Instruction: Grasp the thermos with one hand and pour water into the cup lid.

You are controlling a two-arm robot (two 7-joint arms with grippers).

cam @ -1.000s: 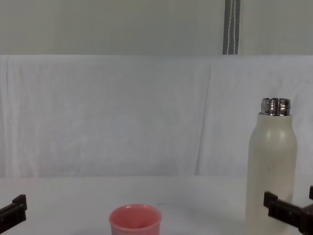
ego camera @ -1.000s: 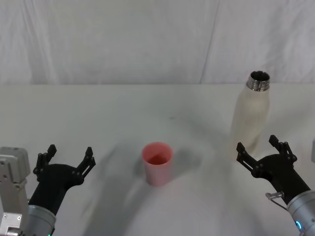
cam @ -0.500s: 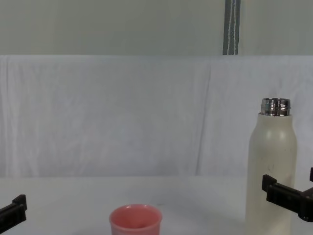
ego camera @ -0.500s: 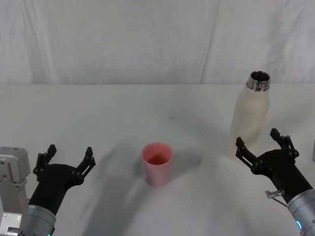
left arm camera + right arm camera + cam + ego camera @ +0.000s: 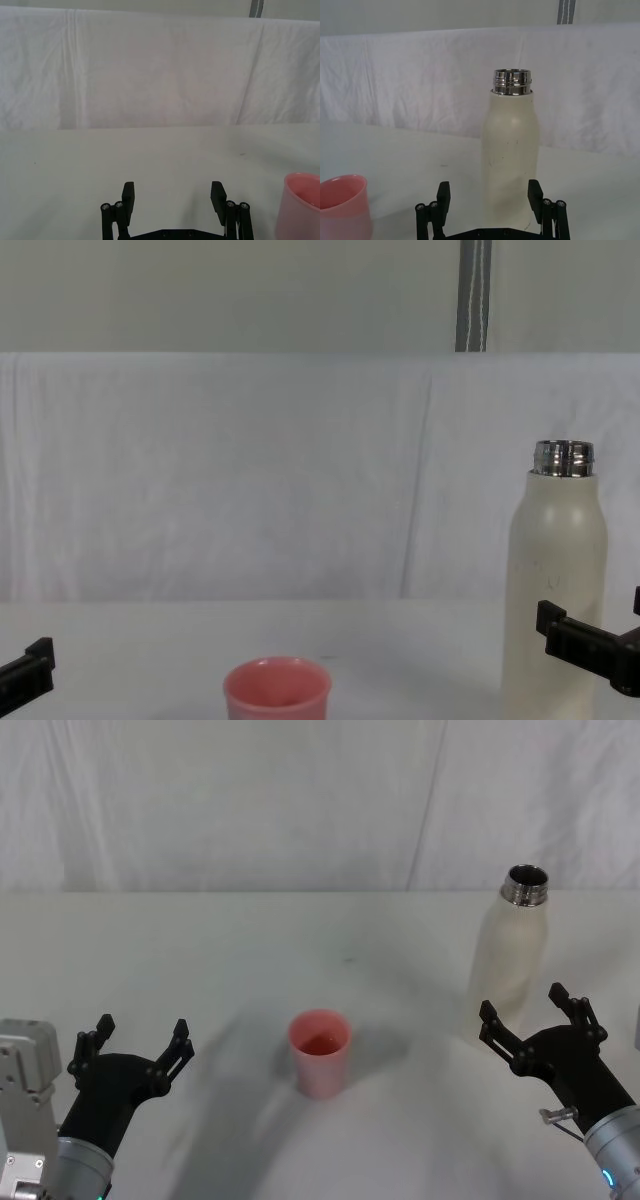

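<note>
At three o'clock on the table (image 5: 200, 950), the right pincer (image 5: 535, 1020) is hovering wide before the thermos (image 5: 510, 955); the left pincer (image 5: 135, 1045), wide too, is idling at eight o'clock of the cup (image 5: 320, 1052).

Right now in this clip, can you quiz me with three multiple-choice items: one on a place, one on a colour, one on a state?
1. Where does the tall cream-white matte thermos stand?
A. on the robot's right
B. on its left
C. inside the cup

2. What colour is the small round plastic cup lid?
A. blue
B. salmon pink
C. green

3. How is the right gripper?
A. shut on the thermos
B. open, just short of the thermos
C. shut on the cup lid

Answers: 1 A, the head view has it right of the cup lid. 2 B, pink in every view. 3 B, the right wrist view shows the jaws spread with the thermos beyond them.
</note>
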